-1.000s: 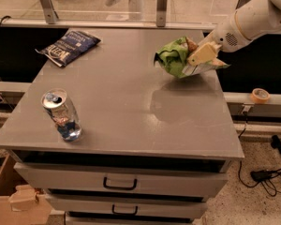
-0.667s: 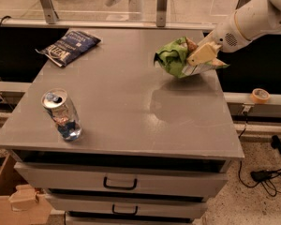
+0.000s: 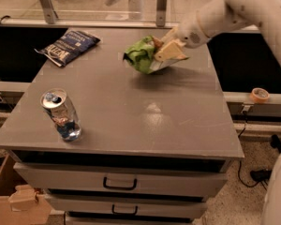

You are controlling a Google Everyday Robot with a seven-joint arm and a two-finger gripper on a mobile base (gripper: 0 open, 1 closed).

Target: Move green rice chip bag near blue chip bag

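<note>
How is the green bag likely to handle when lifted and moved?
Likely floppy and light: the green bag is crumpled and sags from the end effector, which grips it over the far side of the table. It may swing or slip, since only one edge looks pinched.

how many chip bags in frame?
2. The green rice chip bag is gripped in the claw over the far centre-right of the table. The blue chip bag lies flat at its far-left corner. None seem hidden.
</note>
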